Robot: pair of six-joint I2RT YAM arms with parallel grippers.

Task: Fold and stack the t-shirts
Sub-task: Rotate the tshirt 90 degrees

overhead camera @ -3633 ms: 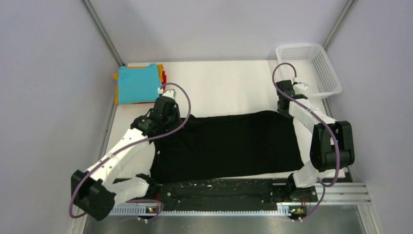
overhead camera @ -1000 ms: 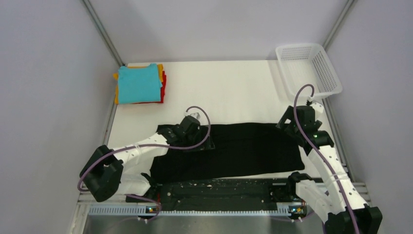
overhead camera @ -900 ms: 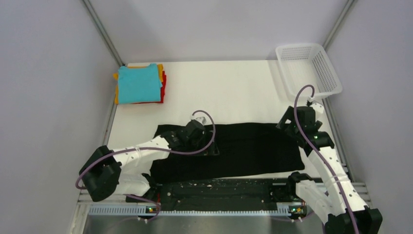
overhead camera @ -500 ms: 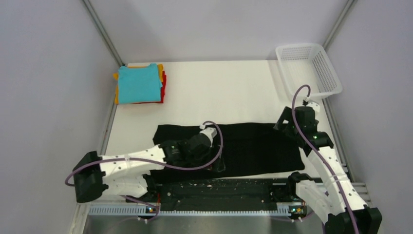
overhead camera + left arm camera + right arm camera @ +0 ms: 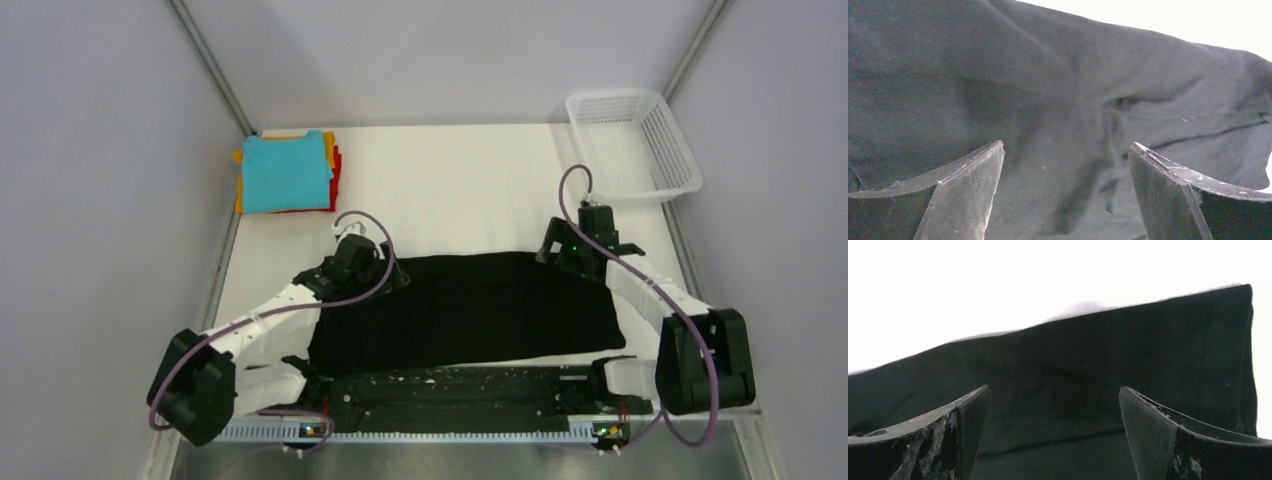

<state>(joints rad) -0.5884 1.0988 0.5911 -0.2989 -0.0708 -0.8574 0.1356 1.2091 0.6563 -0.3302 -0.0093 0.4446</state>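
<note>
Beyond the black t-shirt point(image 5: 470, 305), a broad stretch of white table point(image 5: 450, 190) lay open between the stack of folded t-shirts point(image 5: 287, 172) at the far left and the mesh basket point(image 5: 668, 150) at the far right; grey walls point(image 5: 100, 200) stood close along both sides.

The top view looks steeply down from above and behind the arm bases, taking in the whole white desk point(image 5: 470, 190). The wrist views look forward through the left pincer point(image 5: 1066, 146) and right pincer point(image 5: 1053, 389), very close to the large plain black cloth shirt point(image 5: 470, 300), which all three views share.
</note>
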